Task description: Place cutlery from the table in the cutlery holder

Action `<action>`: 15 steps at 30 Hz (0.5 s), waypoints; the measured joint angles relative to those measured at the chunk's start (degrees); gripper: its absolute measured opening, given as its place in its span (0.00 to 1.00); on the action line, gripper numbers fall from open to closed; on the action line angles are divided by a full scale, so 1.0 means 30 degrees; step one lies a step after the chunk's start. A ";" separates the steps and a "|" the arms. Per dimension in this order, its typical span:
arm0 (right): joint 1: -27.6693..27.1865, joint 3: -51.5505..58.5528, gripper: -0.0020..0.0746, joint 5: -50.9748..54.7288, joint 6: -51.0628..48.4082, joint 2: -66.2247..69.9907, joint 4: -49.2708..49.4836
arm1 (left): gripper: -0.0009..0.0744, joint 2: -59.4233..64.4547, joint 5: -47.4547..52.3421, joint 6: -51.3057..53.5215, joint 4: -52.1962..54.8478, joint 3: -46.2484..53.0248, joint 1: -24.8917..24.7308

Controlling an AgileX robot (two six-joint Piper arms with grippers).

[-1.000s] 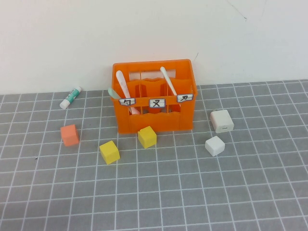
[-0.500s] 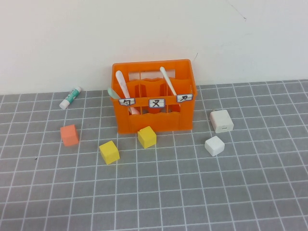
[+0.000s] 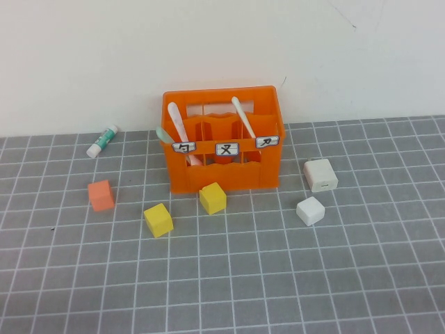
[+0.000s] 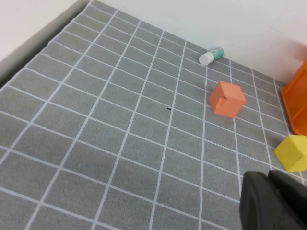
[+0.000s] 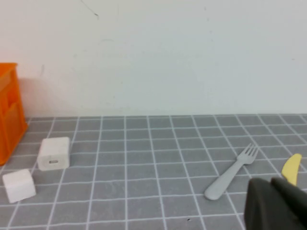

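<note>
Grey tiles: the bench (image 3: pixel 292 278) is a flat grey surface of small squares with white grid lines, backed at 12 o'clock by a plain off-white wall (image 3: pixel 222 49).
Left tool: the left tool (image 4: pixel 273 201) shows only as a dark block at the edge of its wrist view, fingers pressed together, holding nothing, well above bare tiles; it is outside the high view.
Right tool: the right tool (image 5: pixel 278 203) is likewise a dark block in its wrist view, pressed together and empty, high over the tiles, outside the high view.
Near the right tool: a grey fork (image 5: pixel 230 173) lies flat just beside it, tines toward the wall, and a yellow utensil (image 5: pixel 291 168) peeks out behind the tool.
Cutlery holder: the orange cutlery holder (image 3: pixel 222 177) stands upright at 12 o'clock of the bench, near the wall, three white labels on its front.
Pink spoon: the pale pink spoon (image 3: pixel 179 129) stands in the left compartment, its long axis leaning toward 11 o'clock.
Mint spoon: the mint-green spoon (image 3: pixel 163 133) pokes out at the left edge of the same compartment.
Knife: the cream-white knife (image 3: pixel 242 115) stands in the right compartment, leaning toward 11 o'clock.
Blocks: two yellow cubes (image 3: pixel 213 197) and an orange cube (image 3: pixel 101 195) sit in front, toward 8 o'clock of the holder; a white cube (image 3: pixel 310 210) and a white charger (image 3: pixel 320 175) lie at its 4 o'clock.
Tube: a white-and-green tube (image 3: pixel 102 140) lies at 9 o'clock of the holder, by the wall.
</note>
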 joint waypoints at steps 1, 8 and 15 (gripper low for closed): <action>-0.0029 0.0028 0.02 -0.0033 0.0303 -0.0035 -0.0307 | 0.01 0.0000 0.0000 0.0000 0.0000 0.0000 0.0000; -0.0029 0.0028 0.02 0.1771 0.1910 -0.0115 -0.1428 | 0.01 0.0000 0.0000 0.0000 0.0000 0.0000 0.0000; -0.0040 0.0028 0.02 0.4062 0.2253 -0.0115 -0.1767 | 0.01 0.0000 0.0000 0.0000 0.0000 0.0000 0.0000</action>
